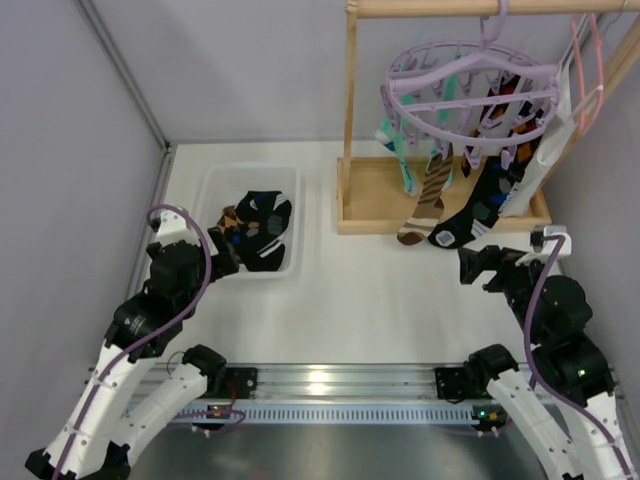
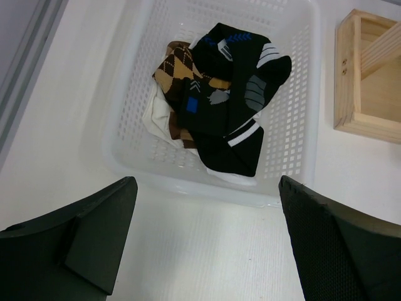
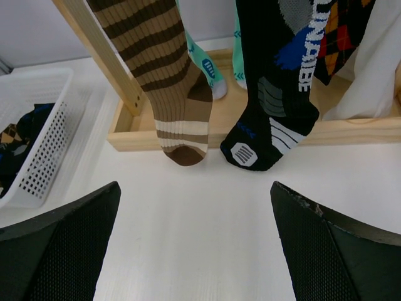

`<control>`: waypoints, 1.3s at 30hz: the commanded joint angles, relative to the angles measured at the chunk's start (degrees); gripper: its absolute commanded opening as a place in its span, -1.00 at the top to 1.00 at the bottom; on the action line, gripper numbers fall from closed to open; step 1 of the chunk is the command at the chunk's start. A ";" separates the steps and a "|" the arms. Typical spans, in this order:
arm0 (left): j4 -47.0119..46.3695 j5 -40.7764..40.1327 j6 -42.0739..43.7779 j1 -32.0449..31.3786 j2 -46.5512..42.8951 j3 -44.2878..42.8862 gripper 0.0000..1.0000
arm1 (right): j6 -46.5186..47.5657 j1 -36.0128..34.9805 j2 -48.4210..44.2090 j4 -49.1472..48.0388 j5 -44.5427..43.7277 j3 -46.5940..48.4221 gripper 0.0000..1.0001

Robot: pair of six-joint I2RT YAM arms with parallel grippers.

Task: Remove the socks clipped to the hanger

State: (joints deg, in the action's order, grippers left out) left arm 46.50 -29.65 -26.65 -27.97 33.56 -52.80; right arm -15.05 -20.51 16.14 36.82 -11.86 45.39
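Several socks [image 1: 440,195] are seen clipped to the lavender ring hanger [image 1: 530,96], which is hooked over the top bar of the wooden rack [image 1: 350,110] at the far right of the desk [image 1: 380,290]. Being pegged by their cuffs, they hang toes down: a teal sock [image 1: 403,165] on the left, a brown striped sock [image 3: 169,94] and a black sock [image 3: 276,94] nearer, and an argyle one [image 3: 341,37] partly hidden behind.

More socks [image 2: 219,100] lie heaped in the white basket [image 2: 294,94] at the far left, which appears to be where removed ones are collected.

The left fingers [image 2: 94,238] are spread wide and empty, held above the desk just near of the basket. The right fingers [image 3: 332,251] are likewise spread with nothing between them, aimed low at the toes of the brown and black socks. Either sock could probably be taken next and pulled downward out of its peg.
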 commanded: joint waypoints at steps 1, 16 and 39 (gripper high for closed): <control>-2.56 0.91 0.55 -0.25 0.98 0.41 -0.97 | 2.12 -0.49 4.06 -4.99 -0.09 0.93 -0.99; -4.14 6.88 1.87 -0.16 2.91 1.03 -0.96 | -0.16 -0.76 23.57 -35.04 14.68 -7.41 -0.99; -5.37 10.40 3.19 -0.25 3.18 1.38 -0.96 | 6.17 -10.60 52.58 -76.17 -24.62 -16.83 -0.66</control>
State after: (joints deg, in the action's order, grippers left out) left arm 43.75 -20.16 -24.08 -27.97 36.27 -51.83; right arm -10.13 -30.17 65.89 -28.58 -32.42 27.75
